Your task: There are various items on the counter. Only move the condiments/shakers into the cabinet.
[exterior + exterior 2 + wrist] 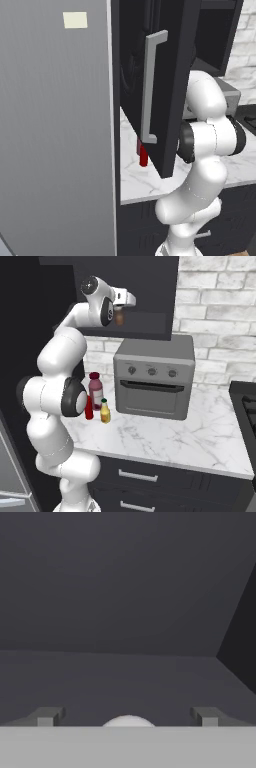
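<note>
In the hand view the two grey finger tips (47, 716) stand wide apart, gripping nothing; between them rises a pale rounded cap (128, 720), inside the tall black cabinet (125, 612). Far below the fingers, the slim red bottle (89, 408) stands on the white marble counter (165, 438).

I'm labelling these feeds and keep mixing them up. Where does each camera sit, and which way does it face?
Left base view: behind the arm's left, facing the open cabinet door and counter; the arm rises lower right.
Right base view: behind its right, facing the oven and bottles; the arm reaches up, hand at the cabinet.
Hand view: on the hand, looking into the dark cabinet; fingertips wide apart.
Both base views share the red bottle.
</note>
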### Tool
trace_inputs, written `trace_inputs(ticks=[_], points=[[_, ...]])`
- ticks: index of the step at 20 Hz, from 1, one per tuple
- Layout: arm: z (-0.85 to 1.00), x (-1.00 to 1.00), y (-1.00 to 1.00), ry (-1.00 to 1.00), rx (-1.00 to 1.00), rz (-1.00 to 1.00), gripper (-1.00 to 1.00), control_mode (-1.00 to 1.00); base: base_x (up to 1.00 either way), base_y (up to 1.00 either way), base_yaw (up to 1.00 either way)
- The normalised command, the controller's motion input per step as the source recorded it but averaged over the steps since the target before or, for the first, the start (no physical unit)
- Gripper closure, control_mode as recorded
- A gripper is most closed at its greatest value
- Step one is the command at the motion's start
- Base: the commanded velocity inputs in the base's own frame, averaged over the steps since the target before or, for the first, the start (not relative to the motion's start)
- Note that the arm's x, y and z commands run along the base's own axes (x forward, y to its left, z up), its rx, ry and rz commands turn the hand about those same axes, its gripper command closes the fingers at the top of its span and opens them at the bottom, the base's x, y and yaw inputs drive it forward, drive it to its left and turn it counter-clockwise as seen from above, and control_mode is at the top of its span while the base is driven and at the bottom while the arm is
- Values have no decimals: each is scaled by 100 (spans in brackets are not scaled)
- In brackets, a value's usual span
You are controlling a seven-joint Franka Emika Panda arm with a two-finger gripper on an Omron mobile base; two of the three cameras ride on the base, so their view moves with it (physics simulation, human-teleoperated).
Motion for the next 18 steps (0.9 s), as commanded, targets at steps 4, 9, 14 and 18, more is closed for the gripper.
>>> trace_inputs(ticks=[4,9,14,18], points=[[-3,1,0,-2,0,0,-100,-100,0,0,0],[-2,0,0,-3,0,0,-100,-100,0,0,0],[-12,6,0,-7,-1,0,-100,-100,0,0,0],[0,0,0,0,0,0,-100,-100,0,0,0]])
